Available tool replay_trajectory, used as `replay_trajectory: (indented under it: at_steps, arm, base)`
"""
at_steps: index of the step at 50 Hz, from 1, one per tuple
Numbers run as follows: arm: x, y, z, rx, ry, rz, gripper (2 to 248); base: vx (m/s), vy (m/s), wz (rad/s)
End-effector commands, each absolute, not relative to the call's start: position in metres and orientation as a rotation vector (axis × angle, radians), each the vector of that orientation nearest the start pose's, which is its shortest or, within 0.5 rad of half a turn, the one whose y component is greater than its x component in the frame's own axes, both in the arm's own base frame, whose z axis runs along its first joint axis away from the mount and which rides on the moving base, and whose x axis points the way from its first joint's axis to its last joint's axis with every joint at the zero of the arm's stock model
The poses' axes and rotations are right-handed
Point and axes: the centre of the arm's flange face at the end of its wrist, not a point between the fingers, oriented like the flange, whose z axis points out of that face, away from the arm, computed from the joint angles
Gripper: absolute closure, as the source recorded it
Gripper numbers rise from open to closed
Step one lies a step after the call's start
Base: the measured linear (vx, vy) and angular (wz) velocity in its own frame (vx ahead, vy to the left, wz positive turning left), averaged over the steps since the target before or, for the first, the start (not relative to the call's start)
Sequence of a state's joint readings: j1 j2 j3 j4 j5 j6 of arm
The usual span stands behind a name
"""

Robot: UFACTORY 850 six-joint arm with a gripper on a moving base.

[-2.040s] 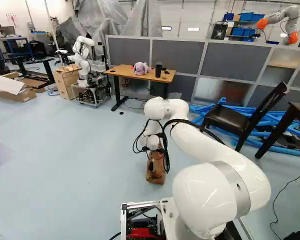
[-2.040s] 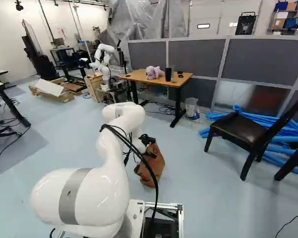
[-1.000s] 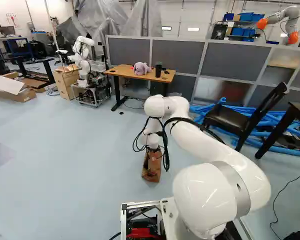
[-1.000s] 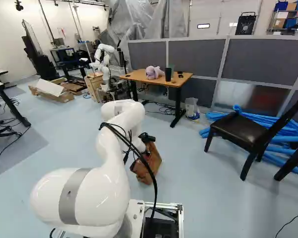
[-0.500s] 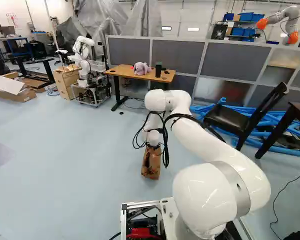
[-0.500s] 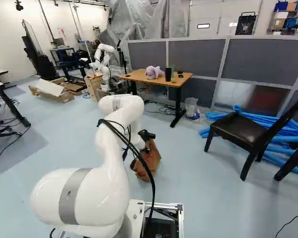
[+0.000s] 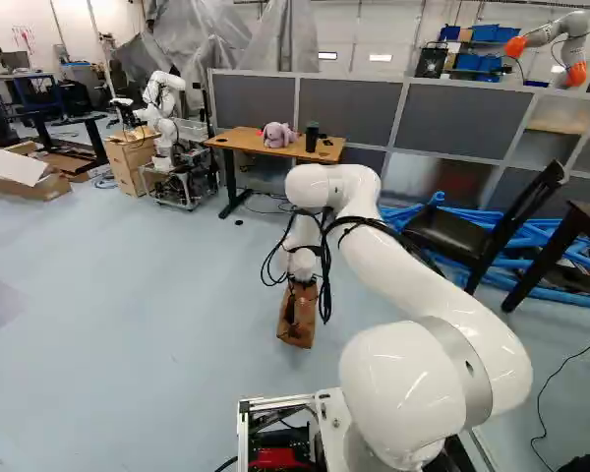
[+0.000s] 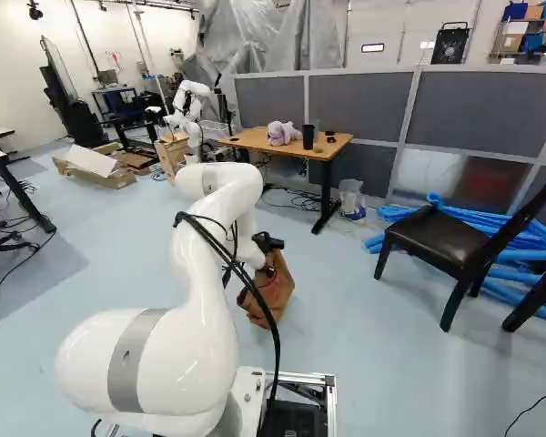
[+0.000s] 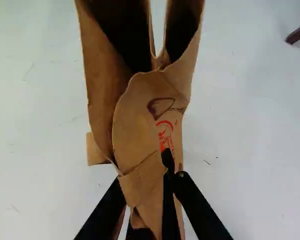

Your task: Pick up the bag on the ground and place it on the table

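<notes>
My gripper [image 7: 292,296] points down at the top of the brown paper bag [image 7: 297,328] in the left base view. In the wrist view the gripper [image 9: 170,176] is shut on a folded part of the bag [image 9: 140,117], whose open mouth lies ahead of the fingers. The paper partly hides the fingers. The bag hangs slightly tilted below the wrist in the right base view; whether its bottom touches the floor I cannot tell. Beyond the arm stands the wooden-topped table [image 8: 247,140].
A purple plush toy [image 8: 279,134] and a black cup [image 8: 308,137] are on the table. Another robot [image 7: 164,108] stands left of it. A black chair [image 8: 437,238] and blue tubes [image 8: 528,273] are to the right, before grey partitions [image 8: 359,105].
The arm has risen and carried the bag upward with it, a little leftward in both base views. The bag's tilt has shifted. The base has not moved.
</notes>
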State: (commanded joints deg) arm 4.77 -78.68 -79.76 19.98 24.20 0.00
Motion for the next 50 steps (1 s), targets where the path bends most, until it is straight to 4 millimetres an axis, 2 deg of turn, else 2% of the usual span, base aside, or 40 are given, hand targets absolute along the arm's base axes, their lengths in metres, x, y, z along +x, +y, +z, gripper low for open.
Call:
replay_trajectory:
  at_steps: [50]
  arm:
    - [0.571,0.035,0.010,-3.072,0.416,-0.738,225]
  base:
    - [0.000,0.000,0.000]
